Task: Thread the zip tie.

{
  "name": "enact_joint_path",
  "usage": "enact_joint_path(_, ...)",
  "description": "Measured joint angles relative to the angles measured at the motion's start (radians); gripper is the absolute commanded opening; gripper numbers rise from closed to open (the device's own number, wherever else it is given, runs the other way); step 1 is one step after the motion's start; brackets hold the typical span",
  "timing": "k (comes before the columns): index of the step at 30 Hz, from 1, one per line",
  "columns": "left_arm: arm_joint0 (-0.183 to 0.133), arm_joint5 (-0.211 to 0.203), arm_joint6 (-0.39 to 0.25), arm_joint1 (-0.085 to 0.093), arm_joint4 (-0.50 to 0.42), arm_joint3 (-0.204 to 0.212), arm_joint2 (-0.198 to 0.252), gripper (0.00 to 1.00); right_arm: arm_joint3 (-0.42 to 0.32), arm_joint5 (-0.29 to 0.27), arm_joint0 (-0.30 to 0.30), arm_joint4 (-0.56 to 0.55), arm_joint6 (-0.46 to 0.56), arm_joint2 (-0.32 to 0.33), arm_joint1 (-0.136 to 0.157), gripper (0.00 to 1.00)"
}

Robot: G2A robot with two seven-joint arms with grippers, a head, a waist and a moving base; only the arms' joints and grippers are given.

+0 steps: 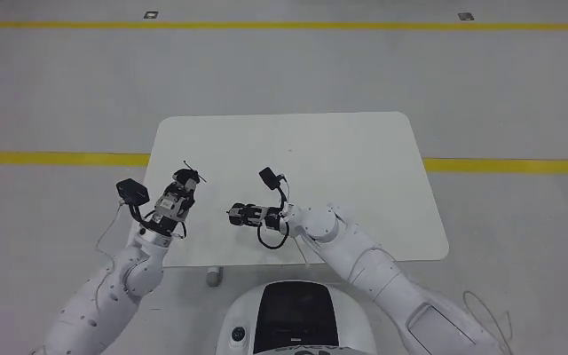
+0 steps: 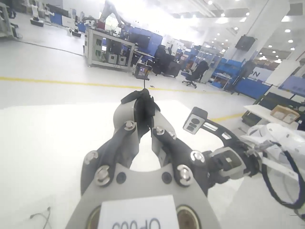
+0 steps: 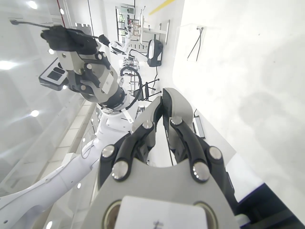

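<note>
A thin black zip tie (image 1: 191,168) is pinched in my left gripper (image 1: 188,180), held above the table's near left part. In the left wrist view the gripper (image 2: 143,98) is shut on the tie (image 2: 144,84), and one end pokes out past the fingertips. From the right wrist view the same tie (image 3: 28,24) sticks out sideways on both sides of the left gripper (image 3: 64,39). My right gripper (image 1: 232,215) sits a short way to the right of it, pointing at it. Its fingers (image 3: 164,96) are shut, and I see a thin dark tie between them.
The white table (image 1: 355,160) is bare across its middle and right. Two loose dark ties (image 3: 195,46) lie near a table corner in the right wrist view. A thin grey wire-like piece (image 2: 40,215) lies on the tabletop close to the left arm.
</note>
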Motion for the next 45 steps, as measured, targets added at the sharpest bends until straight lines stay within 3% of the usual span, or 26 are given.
enact_joint_path(3, -0.004, 0.0, 0.044, 0.04, 0.001, -0.001, 0.06, 0.0, 0.0, 0.0, 0.0, 0.0, 0.0, 0.0, 0.0, 0.0)
enact_joint_path(5, -0.009, 0.0, 0.039, 0.054, -0.035, -0.006, 0.079, 0.0, 0.0, 0.0, 0.0, 0.0, 0.0, 0.0, 0.0, 0.0)
enact_joint_path(13, -0.01, 0.0, 0.037, 0.053, -0.032, -0.006, 0.078, 0.0, 0.0, 0.0, 0.0, 0.0, 0.0, 0.0, 0.0, 0.0)
enact_joint_path(16, -0.018, 0.002, 0.037, 0.053, 0.018, -0.017, 0.085, 0.0, 0.0, 0.0, 0.0, 0.0, 0.0, 0.0, 0.0, 0.0)
enact_joint_path(18, -0.02, 0.0, 0.082, 0.06, 0.077, -0.027, 0.102, 0.0, 0.0, 0.0, 0.0, 0.0, 0.0, 0.0, 0.0, 0.0)
enact_joint_path(23, -0.019, 0.0, 0.2, 0.08, 0.188, 0.045, 0.107, 0.0, 0.0, 0.0, 0.0, 0.0, 0.0, 0.0, 0.0, 0.0)
enact_joint_path(28, -0.023, 0.0, 0.254, 0.086, 0.256, 0.08, 0.129, 0.0, 0.0, 0.0, 0.0, 0.0, 0.0, 0.0, 0.0, 0.0)
enact_joint_path(35, -0.032, 0.0, 0.286, 0.084, 0.29, 0.136, 0.163, 0.0, 0.0, 0.0, 0.0, 0.0, 0.0, 0.0, 0.0, 0.0)
enact_joint_path(39, -0.039, 0.0, 0.304, 0.081, 0.299, 0.148, 0.186, 0.0, 0.0, 0.0, 0.0, 0.0, 0.0, 0.0, 0.0, 0.0)
enact_joint_path(45, -0.039, 0.0, 0.304, 0.08, 0.299, 0.149, 0.187, 0.0, 0.0, 0.0, 0.0, 0.0, 0.0, 0.0, 0.0, 0.0)
